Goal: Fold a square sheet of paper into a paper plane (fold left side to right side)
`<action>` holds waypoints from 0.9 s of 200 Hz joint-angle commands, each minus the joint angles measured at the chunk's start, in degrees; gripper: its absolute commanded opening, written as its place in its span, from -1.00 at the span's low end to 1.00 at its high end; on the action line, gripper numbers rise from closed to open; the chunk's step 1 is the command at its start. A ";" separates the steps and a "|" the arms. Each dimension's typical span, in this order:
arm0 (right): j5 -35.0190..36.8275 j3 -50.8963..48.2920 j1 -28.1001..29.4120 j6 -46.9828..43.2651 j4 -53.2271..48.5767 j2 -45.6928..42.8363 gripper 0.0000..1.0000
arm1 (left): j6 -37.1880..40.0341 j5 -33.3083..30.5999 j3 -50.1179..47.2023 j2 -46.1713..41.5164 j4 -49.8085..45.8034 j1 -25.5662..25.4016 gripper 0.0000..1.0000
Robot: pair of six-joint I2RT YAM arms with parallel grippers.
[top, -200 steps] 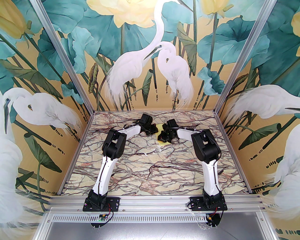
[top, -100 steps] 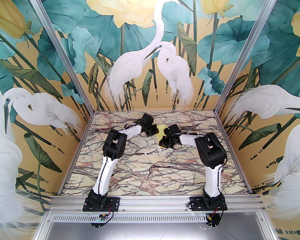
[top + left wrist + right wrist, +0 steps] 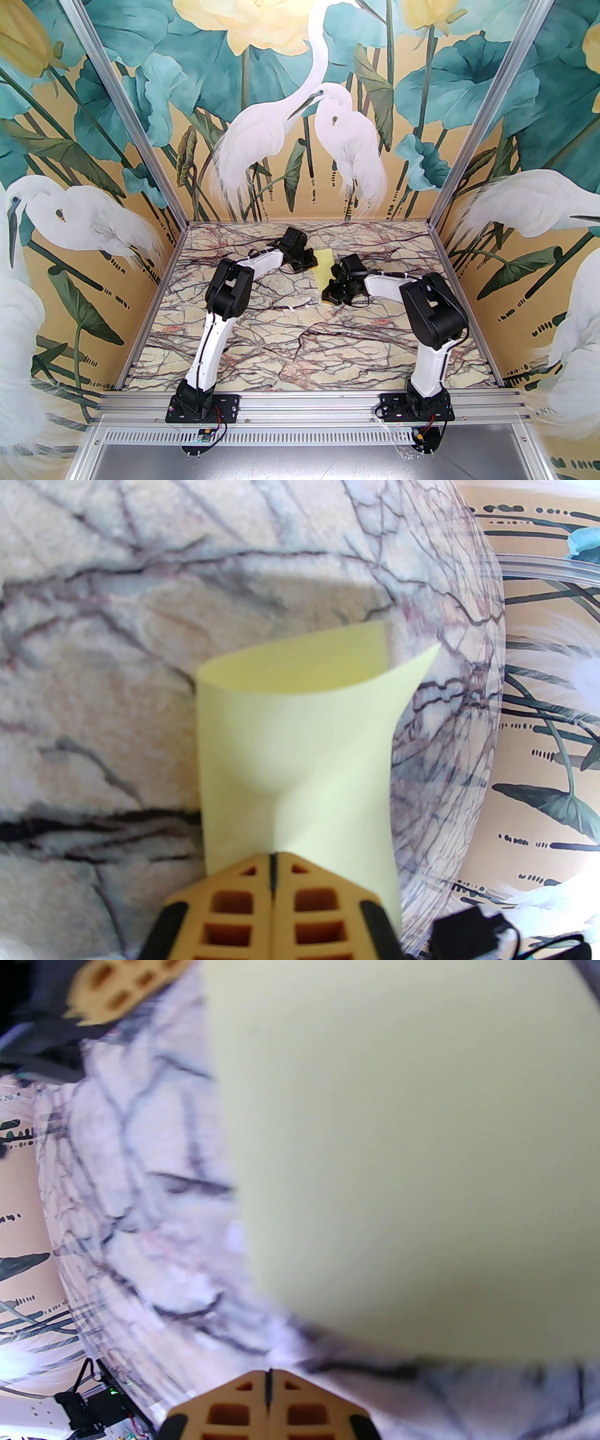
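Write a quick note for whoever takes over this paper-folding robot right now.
Left gripper: shut on one edge of the square sheet of paper, which arches over itself, not flat.
Right gripper: shut, holding nothing, over the marble table beside the sheet.
Done: fold started; no pressed crease visible.
To do: press the fold flat, then the later plane folds.

paper (image 3: 324, 268) on table (image 3: 281, 347), far centre

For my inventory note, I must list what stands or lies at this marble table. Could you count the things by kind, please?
Robot arms: 2, the left arm and the right arm
Pale yellow paper sheet: 1
Small white scrap: 1, as far as the top view tells
Total: 4
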 commanded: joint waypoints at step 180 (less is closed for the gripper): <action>1.25 8.46 -2.21 -1.55 -2.01 12.70 -1.00 | -4.29 6.03 -15.22 -10.59 14.25 -0.96 -0.67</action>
